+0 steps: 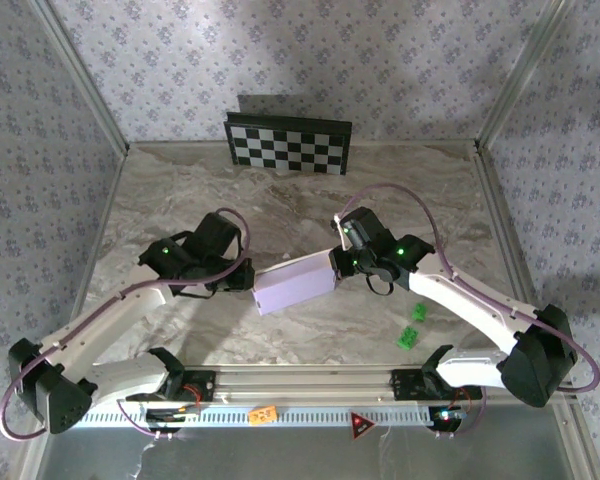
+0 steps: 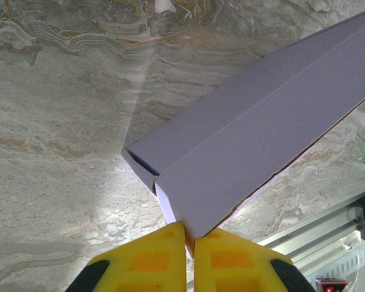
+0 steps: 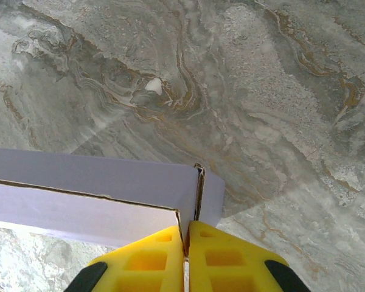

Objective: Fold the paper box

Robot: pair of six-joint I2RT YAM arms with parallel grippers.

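We see the paper box (image 1: 295, 284) nearly formed, mid-frame in top view over the table (image 1: 280, 195). Left hand (image 2: 188, 236) pinched onto one end corner, right hand (image 3: 185, 236) clamped on the other end's flap. Next, prob: tuck/crease ends w/o crushing.

One paper box (image 1: 295, 284), one checkerboard (image 1: 289, 145), two grippers (image 2: 190, 234) (image 3: 185, 234).

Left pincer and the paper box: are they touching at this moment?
Touching. The left wrist view shows the left pincer shut on the near corner of the paper box, the cardboard edge pinched with no gap.
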